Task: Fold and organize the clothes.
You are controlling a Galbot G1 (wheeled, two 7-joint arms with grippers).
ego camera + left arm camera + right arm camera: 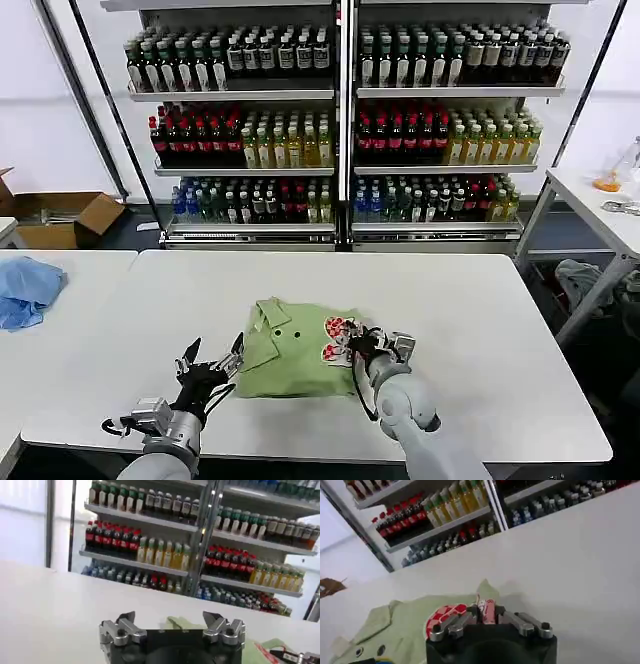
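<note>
A: Where did the polo shirt (290, 352) lie?

B: Near the front middle of the white table (480, 320), already folded into a compact block, collar to the left, with the red-and-white patch (338, 338) at its right edge.

A: And the arms?

B: The left gripper (212, 372) hovered just off the shirt's left edge, fingers spread and empty. The right gripper (372, 345) sat at the patch edge; in the right wrist view its fingers (487, 611) seemed closed on a pinch of patch fabric, though how many layers they held I could not tell.

A: How should that step have gone?

B: I judged it a tidying fold. The right should have kept every layer in its pinch, lifted low, and carried the edge straight across toward the collar side, while the left pressed the opposite edge so the stack stayed square and did not slide
</note>
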